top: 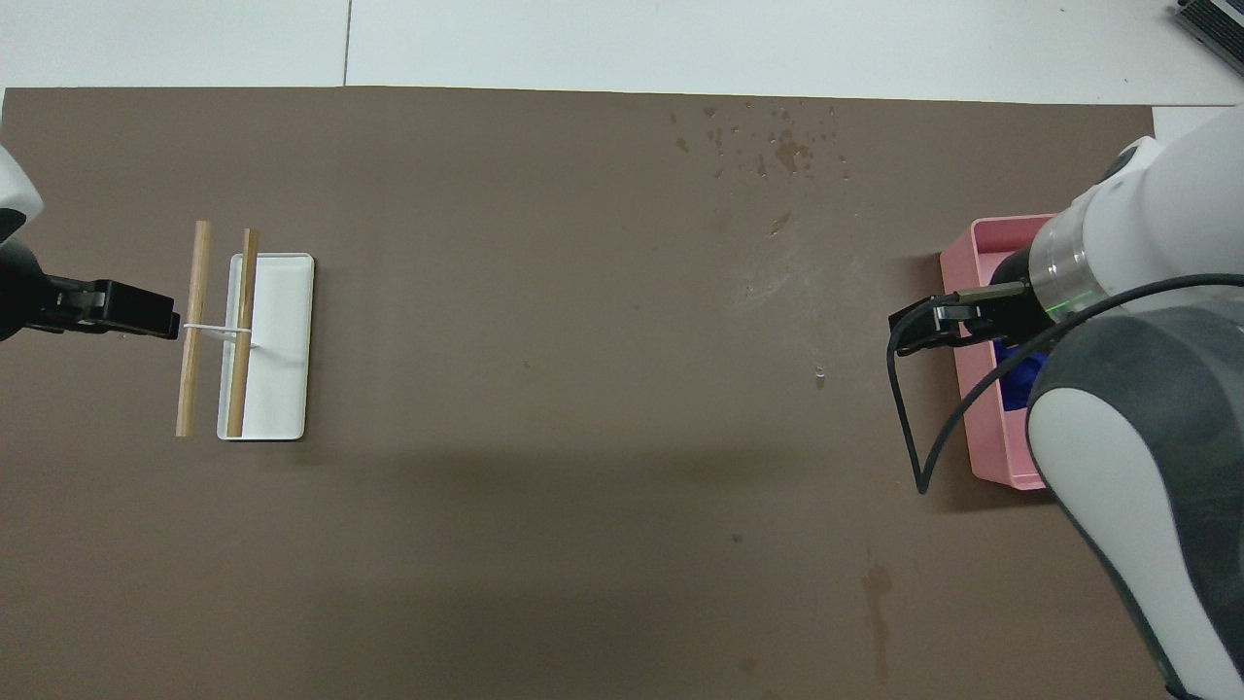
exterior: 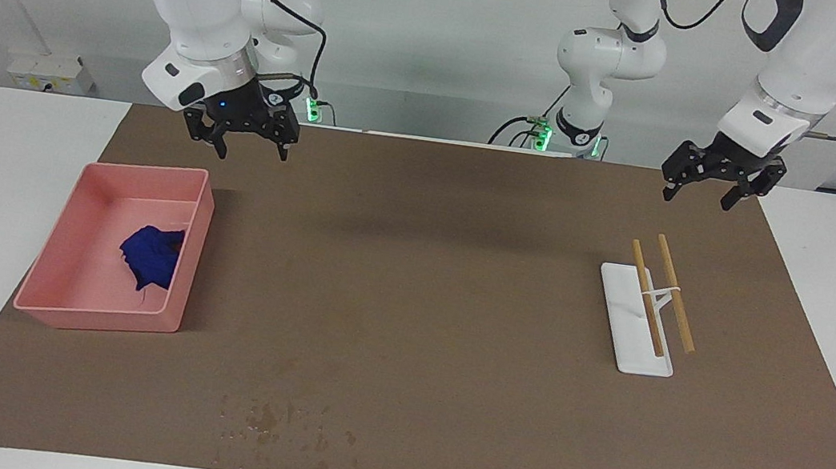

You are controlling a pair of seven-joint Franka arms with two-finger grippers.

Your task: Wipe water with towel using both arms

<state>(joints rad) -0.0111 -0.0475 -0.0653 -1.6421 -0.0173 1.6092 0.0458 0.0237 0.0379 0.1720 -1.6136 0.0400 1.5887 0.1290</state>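
The water shows as scattered droplets and blotches (exterior: 280, 420) (top: 777, 146) on the brown mat (exterior: 416, 307), near the mat's edge farthest from the robots. A thin darker streak (top: 878, 588) stains the mat close to the robots. The towel, a crumpled blue cloth (exterior: 150, 257) (top: 1025, 379), lies in a pink bin (exterior: 100, 318) (top: 982, 408) at the right arm's end. My right gripper (exterior: 241, 137) (top: 918, 329) hangs open and empty over the mat beside the bin's corner. My left gripper (exterior: 703, 187) (top: 155, 321) waits open and empty over the mat at the left arm's end.
A white tray (exterior: 621, 318) (top: 282, 340) carrying two wooden sticks (exterior: 675, 293) (top: 199, 321) on a small stand lies on the mat below the left gripper. White tabletop borders the mat on three sides.
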